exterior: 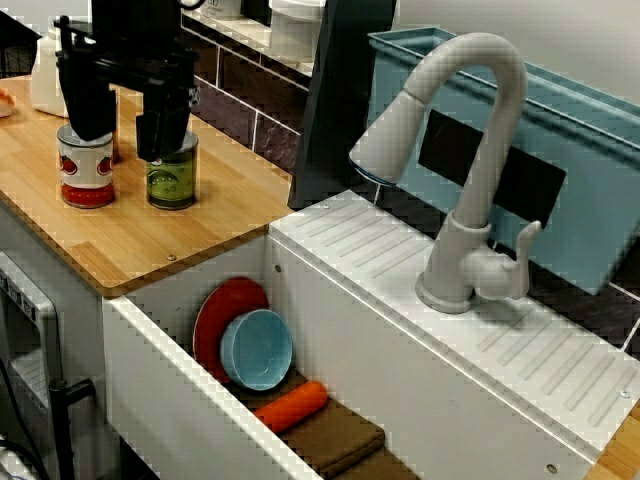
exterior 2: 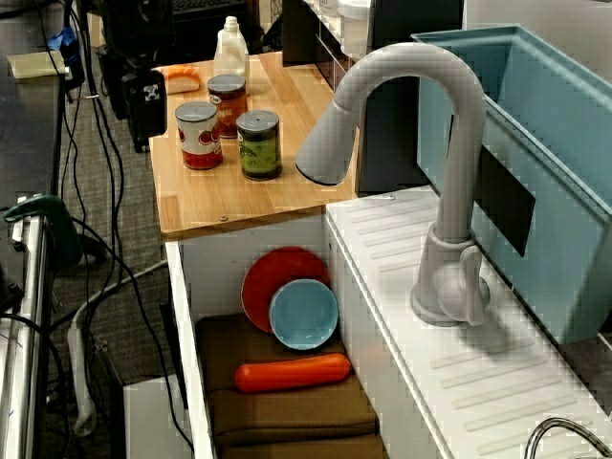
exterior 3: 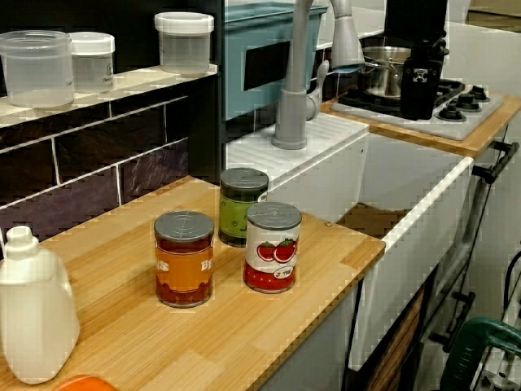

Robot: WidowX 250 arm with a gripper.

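Fingers [exterior: 88, 105] spread, tomato can [exterior: 86, 165], green can [exterior: 172, 175] nearest, faucet [exterior: 480, 150] apart

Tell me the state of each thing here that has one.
gripper: open, holding nothing.
tomato can: upright, sealed.
green can: upright, sealed.
orange can: upright, sealed.
white bottle: upright, capped.
faucet: off, no water running.
red plate: standing on edge against sink wall.
blue bowl: tipped on edge, leaning against red plate.
carrot: lying flat on brown cloth.
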